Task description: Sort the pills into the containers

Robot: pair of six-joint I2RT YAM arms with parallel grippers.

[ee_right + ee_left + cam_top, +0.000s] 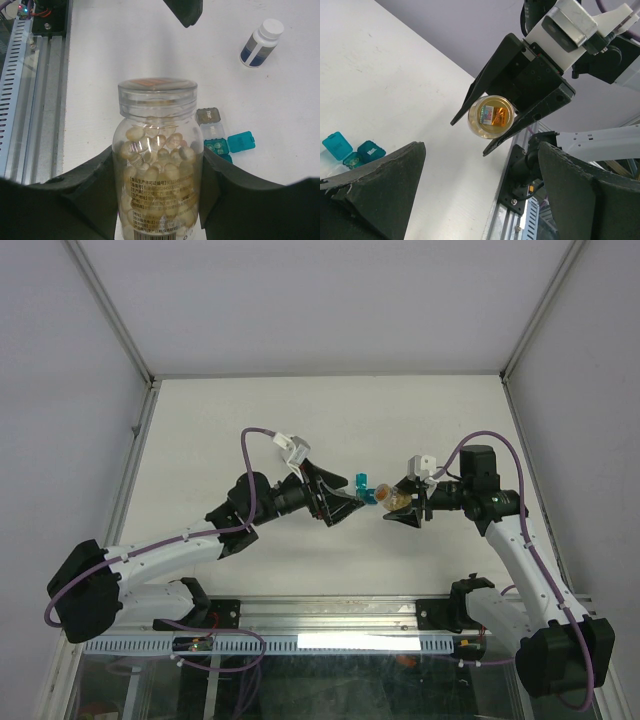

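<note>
Table: the white table (300, 420) carries everything; both arms meet above its middle.
Right pincer: your right pincer (398, 508) is clamped across the body of a clear plastic bottle of pale yellow pills (157, 170), held off the table and lying over towards the other arm.
Left pincer: your left pincer (345, 505) stands wide apart and holds nothing. It faces the bottle's clear screw lid (156, 92) without touching it.
Bottle handling: I judge it stiff, smooth and fairly heavy with pills, so it may slip or turn in the grip. Take the lid by its rim.
Spare bottle: a white plastic bottle with a dark blue label (260, 44) lies well apart on the table.
Teal container: the teal-blue oblong plastic box (227, 145) sits on the table with a flap open. Pale shapes inside may be pills.
Grey container: the small grey cube-like box (208, 115) sits just beside it.
Container handling: both are probably very light and will likely skid if nudged.
Writing: the clear bottle's label has fine print, and the grey lid bears a word; both are too small to read.
</note>
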